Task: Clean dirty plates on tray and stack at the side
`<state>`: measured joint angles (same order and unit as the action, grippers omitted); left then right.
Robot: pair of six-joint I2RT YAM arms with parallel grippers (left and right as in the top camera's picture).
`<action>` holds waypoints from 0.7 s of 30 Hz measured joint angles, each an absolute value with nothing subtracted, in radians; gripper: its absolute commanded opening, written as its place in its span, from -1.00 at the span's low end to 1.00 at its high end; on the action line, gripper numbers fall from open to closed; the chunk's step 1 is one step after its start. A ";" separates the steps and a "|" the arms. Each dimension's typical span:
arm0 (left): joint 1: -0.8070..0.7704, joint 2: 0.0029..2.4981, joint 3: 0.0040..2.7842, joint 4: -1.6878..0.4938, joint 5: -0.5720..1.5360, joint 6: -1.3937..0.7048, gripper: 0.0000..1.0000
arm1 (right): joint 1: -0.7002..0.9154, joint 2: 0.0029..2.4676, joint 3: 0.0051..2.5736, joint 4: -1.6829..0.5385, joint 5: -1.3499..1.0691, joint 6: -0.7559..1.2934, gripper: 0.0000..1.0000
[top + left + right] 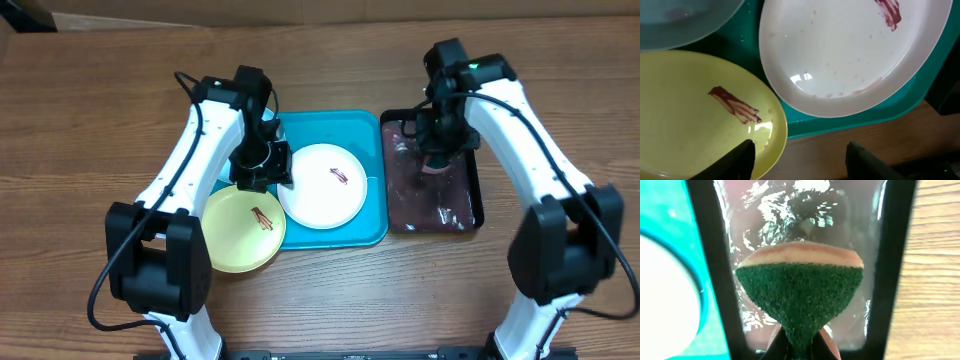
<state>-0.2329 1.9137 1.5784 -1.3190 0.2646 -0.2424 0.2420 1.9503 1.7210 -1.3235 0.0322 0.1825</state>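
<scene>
Pinching sponge (799, 297), right jaws closed; left jaws parted, empty, above yellow-green plate (685, 135) rim.

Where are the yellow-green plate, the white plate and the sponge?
yellow-green plate (235, 238): overhead view, bare surface left of its middle.
white plate (312, 195): overhead view, bare surface just left of its middle.
sponge (799, 297): right wrist view, green scouring face.

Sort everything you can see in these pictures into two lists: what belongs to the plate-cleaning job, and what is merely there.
Belongs to the job:
white plate; yellow-green plate; mint-cyan plate; turquoise tray; green sponge, pinched in the right pincer.

Merely there:
black tray; wooden table.
</scene>
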 measured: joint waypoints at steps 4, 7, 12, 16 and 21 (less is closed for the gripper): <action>-0.254 1.914 1.578 -1.292 0.264 -0.252 0.08 | 0.242 1.935 1.721 -1.329 0.033 0.180 -0.93; -0.270 1.914 1.578 -1.272 0.259 -0.257 -0.13 | 0.242 1.935 1.721 -1.327 0.032 0.179 -0.93; -0.295 1.914 1.578 -1.254 0.204 -0.290 -0.01 | 0.242 1.935 1.721 -1.326 0.033 0.178 -0.92; -0.302 1.916 1.578 -1.239 0.146 -0.340 -0.11 | 0.242 1.935 1.721 -1.326 0.033 0.178 -0.90; -0.302 1.939 1.577 -1.230 0.091 -0.393 -0.24 | 0.242 1.935 1.721 -1.326 0.033 0.178 -0.90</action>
<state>-0.3016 1.9392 1.5772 -1.2301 0.0906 -0.3931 0.2420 1.9354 1.7214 -1.3258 0.0326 0.1783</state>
